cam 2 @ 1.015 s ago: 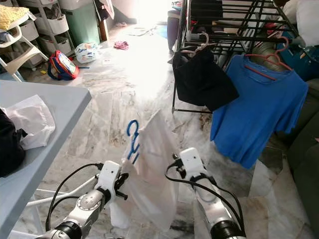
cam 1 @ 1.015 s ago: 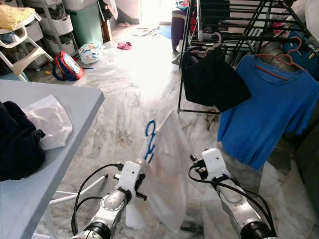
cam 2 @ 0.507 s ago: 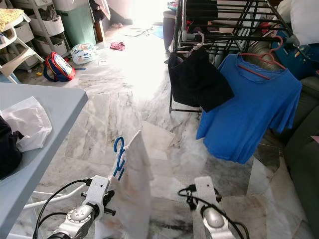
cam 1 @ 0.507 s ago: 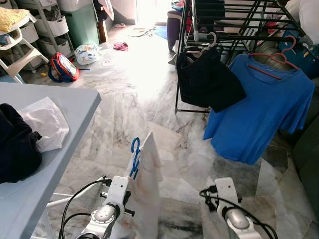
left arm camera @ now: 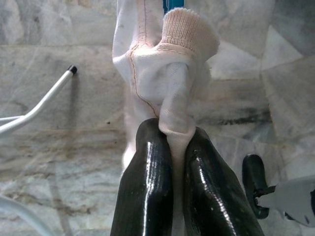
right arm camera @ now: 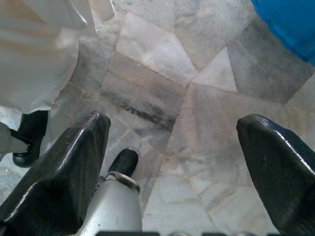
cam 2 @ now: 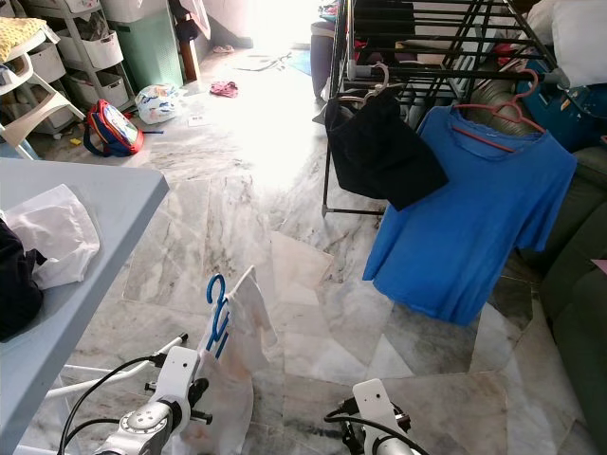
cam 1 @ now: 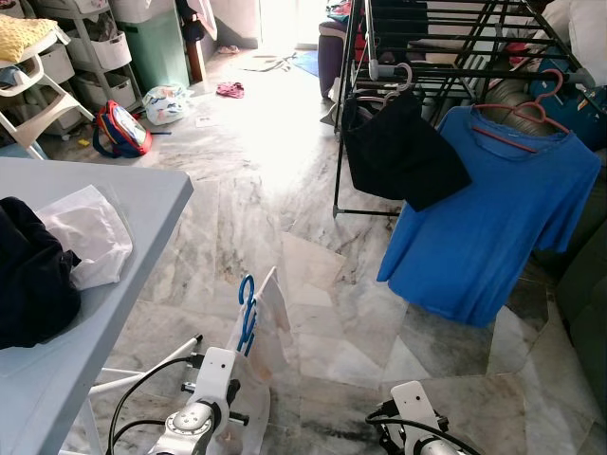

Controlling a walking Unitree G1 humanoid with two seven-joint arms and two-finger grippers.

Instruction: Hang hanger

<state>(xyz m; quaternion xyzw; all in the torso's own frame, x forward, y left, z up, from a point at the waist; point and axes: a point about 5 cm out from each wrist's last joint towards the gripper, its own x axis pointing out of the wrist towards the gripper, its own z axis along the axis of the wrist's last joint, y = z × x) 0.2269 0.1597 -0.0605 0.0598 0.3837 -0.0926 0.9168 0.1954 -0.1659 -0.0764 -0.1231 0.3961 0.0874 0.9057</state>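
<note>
A white garment (cam 1: 264,332) hangs on a blue hanger (cam 1: 247,311) low in front of me, over the marble floor. My left gripper (left arm camera: 172,132) is shut on a fold of this garment just below its ribbed collar, with the hanger's blue stem (left arm camera: 172,5) beyond it. My right gripper (right arm camera: 172,120) is open over bare floor, to the right of the garment and apart from it. The black drying rack (cam 1: 446,57) stands ahead on the right, some way off.
On the rack hang a black garment (cam 1: 403,152) and a blue T-shirt (cam 1: 484,218) on a pink hanger. A grey-blue table (cam 1: 142,218) at my left carries a white cloth (cam 1: 90,232) and dark clothing (cam 1: 33,275). Shelves, a bag and litter lie at the back left.
Both arms have dropped lower. The right gripper has drawn back from the white garment, which now hangs lower from the left gripper alone.
</note>
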